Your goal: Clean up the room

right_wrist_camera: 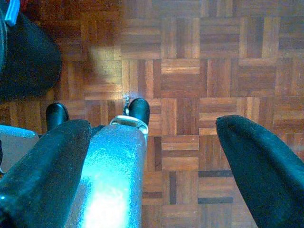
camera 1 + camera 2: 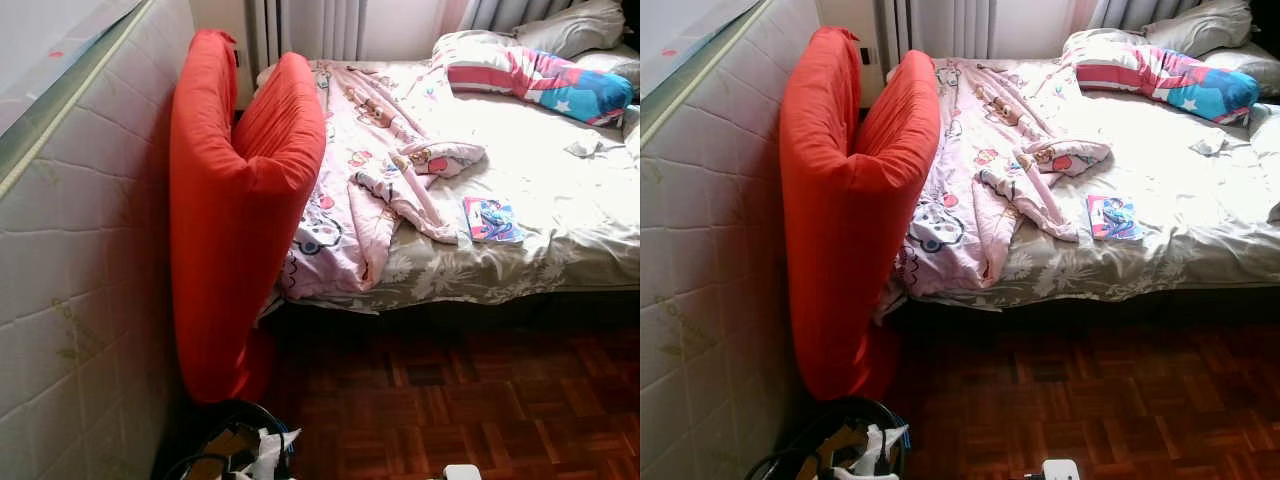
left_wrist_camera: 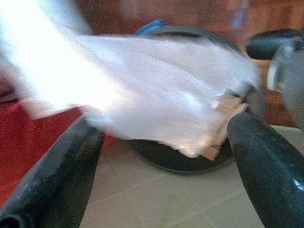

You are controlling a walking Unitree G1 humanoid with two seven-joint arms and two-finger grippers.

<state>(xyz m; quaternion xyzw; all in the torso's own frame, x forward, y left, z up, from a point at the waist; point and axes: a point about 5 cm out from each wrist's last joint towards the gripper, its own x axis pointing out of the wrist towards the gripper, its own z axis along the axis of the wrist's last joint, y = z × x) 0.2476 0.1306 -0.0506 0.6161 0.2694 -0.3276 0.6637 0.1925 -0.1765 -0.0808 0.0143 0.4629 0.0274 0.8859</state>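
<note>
1. Along the robot's left side stands an upright quilted mattress (image 2: 80,300), edge-on, forming a wall on that flank.
2. Ahead, the bed (image 2: 560,250) spans the far side; its near edge runs across the view, dark gap beneath.
3. Red folded mattress pad (image 2: 235,210) stands on end, leaning between the quilted mattress and the bed's near corner, touching both.
4. Pink cartoon-print duvet (image 2: 350,200) lies crumpled on the bed, hanging over the near edge beside the red pad.
5. Parquet floor (image 2: 450,400) in front of the bed is open room, widest to the robot's right.
6. Striped pillow (image 2: 540,80) at the bed's far right, grey pillows behind it.
7. Black bin (image 2: 840,445) on the floor at the foot of the red pad, holding white paper and cardboard scraps.
8. Colourful booklet (image 2: 491,219) lies flat near the bed's front edge.
9. Left gripper (image 3: 166,152): fingers spread apart, hanging just over the bin, with a blurred white plastic sheet (image 3: 142,90) in front of them; grip contact cannot be told.
10. Right gripper (image 1: 152,156): fingers apart, nothing between them, pointing down at the parquet beside a silver leg.
</note>
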